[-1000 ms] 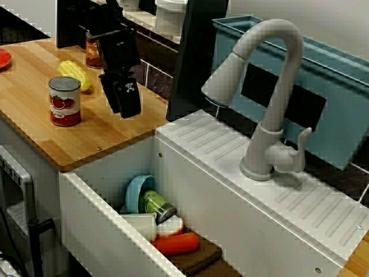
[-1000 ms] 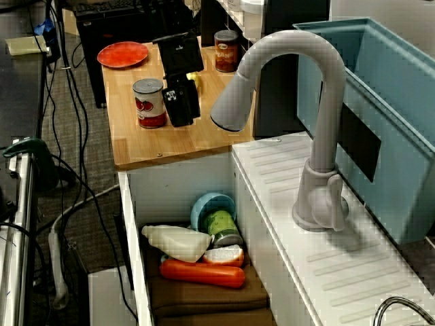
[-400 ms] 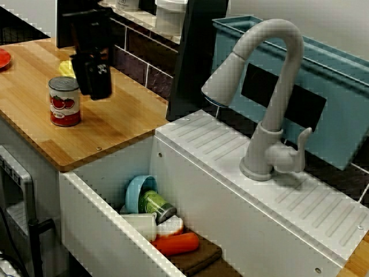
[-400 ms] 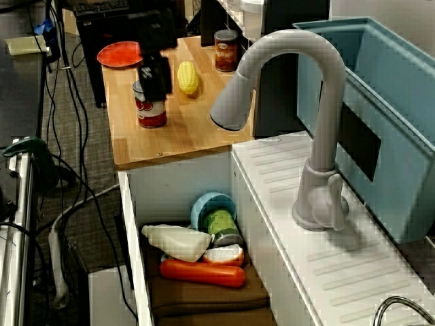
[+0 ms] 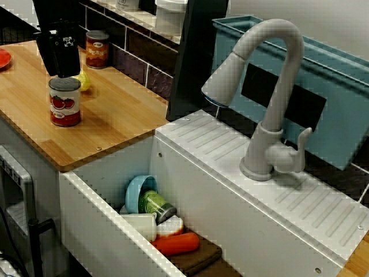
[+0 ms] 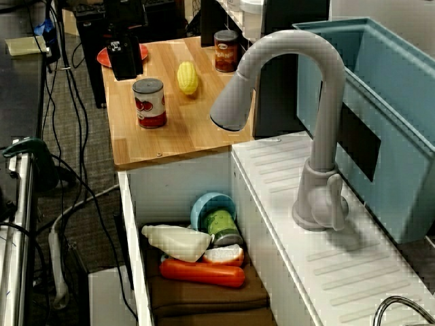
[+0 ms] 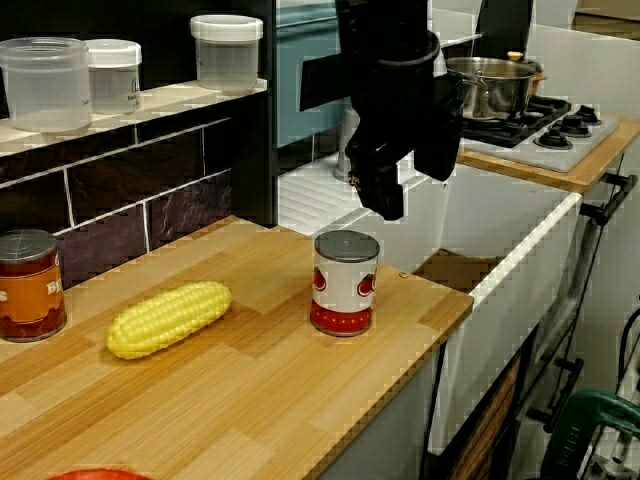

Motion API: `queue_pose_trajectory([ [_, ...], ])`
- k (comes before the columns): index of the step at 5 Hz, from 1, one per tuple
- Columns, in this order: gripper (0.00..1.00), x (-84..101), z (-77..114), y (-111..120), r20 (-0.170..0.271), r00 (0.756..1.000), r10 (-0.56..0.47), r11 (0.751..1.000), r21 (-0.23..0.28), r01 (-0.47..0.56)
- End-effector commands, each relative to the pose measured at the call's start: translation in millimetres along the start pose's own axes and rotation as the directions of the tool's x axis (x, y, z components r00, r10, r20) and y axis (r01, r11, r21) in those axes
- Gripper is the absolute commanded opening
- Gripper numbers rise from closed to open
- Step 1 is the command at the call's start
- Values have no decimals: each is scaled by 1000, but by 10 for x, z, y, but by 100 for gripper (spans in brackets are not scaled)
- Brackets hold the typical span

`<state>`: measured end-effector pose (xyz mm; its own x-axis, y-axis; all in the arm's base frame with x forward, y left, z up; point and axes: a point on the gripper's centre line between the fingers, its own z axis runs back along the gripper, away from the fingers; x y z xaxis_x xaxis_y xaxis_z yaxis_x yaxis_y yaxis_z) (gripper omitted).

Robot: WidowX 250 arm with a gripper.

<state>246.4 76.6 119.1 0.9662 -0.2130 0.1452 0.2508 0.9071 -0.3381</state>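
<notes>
One claw above a tomato can
Fingers apart, holding nothing; can stands upright near the desk edge, corn cob well apart, bare wood between.

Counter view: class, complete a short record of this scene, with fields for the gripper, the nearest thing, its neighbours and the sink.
Gripper: gripper looks open and empty, raised over the wooden counter
Nearest thing: red-labelled tin, upright, not touched
Neighbours: corn cob lying flat; brown tin by the wall
Sink: blue bowl, carrot
</notes>
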Motion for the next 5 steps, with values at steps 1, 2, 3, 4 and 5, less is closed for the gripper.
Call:
queue_pose_trajectory([
  [1,100,-106,4,74,33,999,-8,995,103,5],
  [2,100,-229,-139,143,60,997,-56,975,217,42],
  [3,100,-296,-204,236,41,996,-82,960,270,68],
  [4,100,-365,-212,370,55,994,-99,952,297,78],
  [5,100,-415,-237,565,59,995,-82,955,290,61],
])
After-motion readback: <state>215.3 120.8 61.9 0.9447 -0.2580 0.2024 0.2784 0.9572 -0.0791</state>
